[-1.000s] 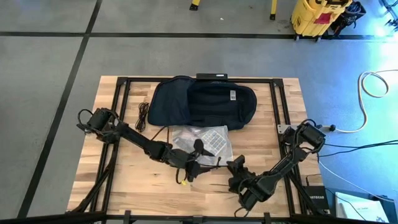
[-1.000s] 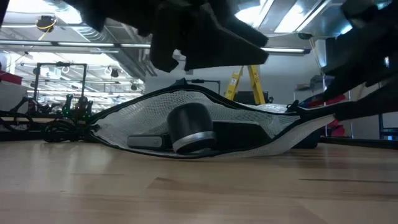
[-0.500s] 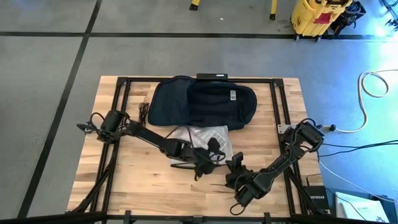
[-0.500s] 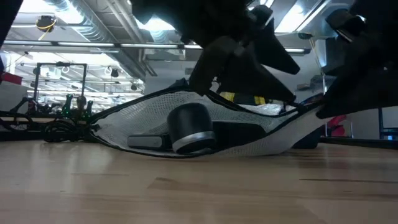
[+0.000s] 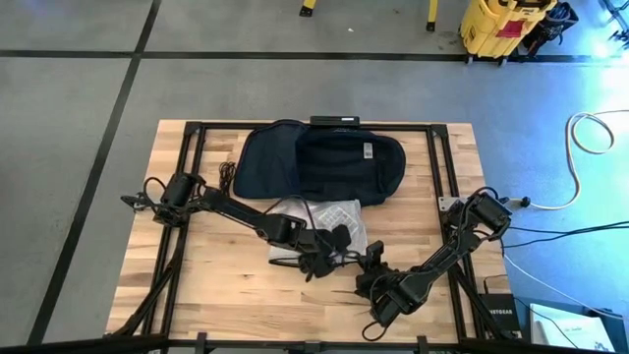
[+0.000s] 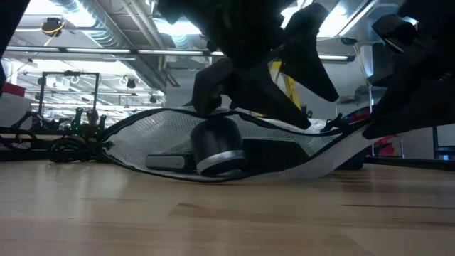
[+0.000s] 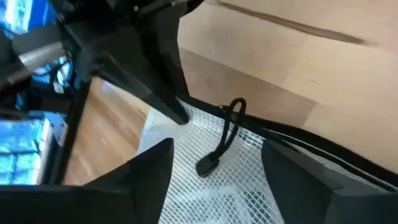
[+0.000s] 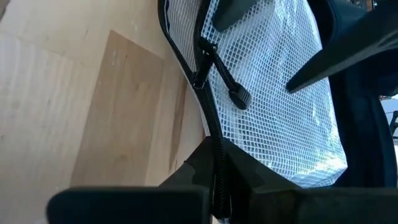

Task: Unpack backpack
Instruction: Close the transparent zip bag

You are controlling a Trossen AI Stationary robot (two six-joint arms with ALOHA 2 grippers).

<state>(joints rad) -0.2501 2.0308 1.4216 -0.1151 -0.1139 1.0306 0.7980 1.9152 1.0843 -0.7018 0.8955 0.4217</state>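
while resting flat at the far side of the pale wooden counter (image 5: 197, 285), large dark navy fabric backpack (image 5: 319, 162) with a small white logo on front. nearer, just beside it, a white mesh zip pouch (image 6: 178, 146) with a black zipper edge, holding a dark cylinder with a silver band (image 6: 217, 146). left gripper (image 7: 214, 168) over the pouch by the black zipper pull (image 7: 222, 140), jaws apart. right gripper (image 8: 217, 168) jaws clamped on the pouch's zipper edge.
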